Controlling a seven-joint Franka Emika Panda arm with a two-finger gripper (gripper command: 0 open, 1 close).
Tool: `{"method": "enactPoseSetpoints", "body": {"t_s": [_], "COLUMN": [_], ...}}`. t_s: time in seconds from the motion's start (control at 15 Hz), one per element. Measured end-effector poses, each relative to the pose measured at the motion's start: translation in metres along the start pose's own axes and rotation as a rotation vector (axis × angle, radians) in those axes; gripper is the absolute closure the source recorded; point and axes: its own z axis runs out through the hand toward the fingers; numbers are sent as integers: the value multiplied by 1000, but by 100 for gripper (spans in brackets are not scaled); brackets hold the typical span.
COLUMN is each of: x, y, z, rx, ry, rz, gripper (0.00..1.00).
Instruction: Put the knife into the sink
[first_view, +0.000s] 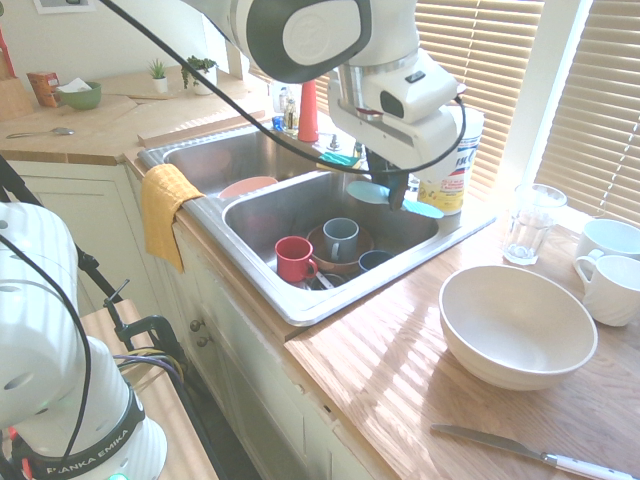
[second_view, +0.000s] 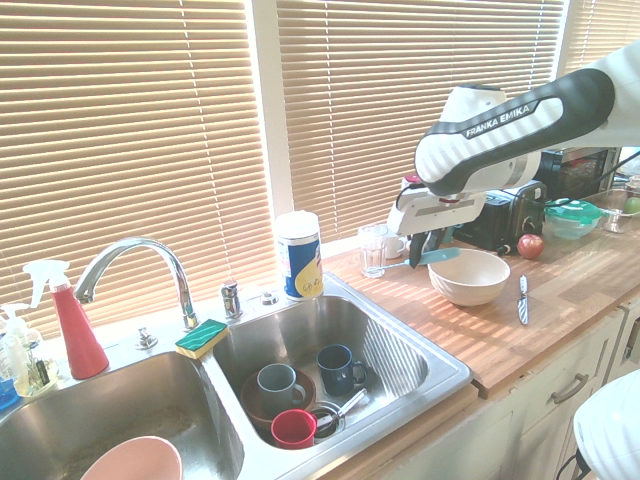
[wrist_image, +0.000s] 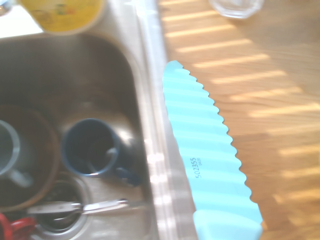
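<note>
Silver-bladed knife with white handle (first_view: 535, 452) lies at the near edge of the wooden desk (first_view: 400, 370) in the first exterior view, just in front of a big cream bowl (first_view: 517, 325); two white mugs (first_view: 610, 270) and a clear glass (first_view: 530, 222) sit further back on the right. Gripper (first_view: 397, 195) hangs above the far rim of the sink (first_view: 300, 300), clenched on the turquoise knife (first_view: 385, 197), blade sticking out sideways over the basin edge. Right basin holds a red mug (first_view: 295, 259), a grey mug (first_view: 340, 238) in a brown bowl, and a dark blue mug (first_view: 373, 260); yellow cloth (first_view: 165, 212) draped over the sink front, pink bowl in the other basin. Second exterior view: gripper (second_view: 425, 247) in the air over the desk between glass (second_view: 373, 249) and cream bowl (second_view: 468, 276), knife (second_view: 425, 259) held about level, clear of any surface; chrome faucet (second_view: 135, 262), green sponge (second_view: 201, 338), red spray bottle (second_view: 70, 320), white canister (second_view: 298, 255) along the sink back. Wrist view: serrated turquoise blade (wrist_image: 210, 160) with small print, above the sink rim and desk; blue mug (wrist_image: 92, 147) down in the basin beside it.
</note>
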Motion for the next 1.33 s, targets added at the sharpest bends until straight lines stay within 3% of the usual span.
{"method": "enactPoseSetpoints", "body": {"t_s": [0.27, 0.47, 0.87, 1.33], "x": [-67, -94, -128, -120], "y": [-60, -86, -100, -96], "z": [8, 44, 157, 221], "rx": [-6, -36, -149, -194], "ry": [-2, 8, -42, -60], "rz": [-95, -118, -118, -93], "gripper": [100, 100, 100, 100]}}
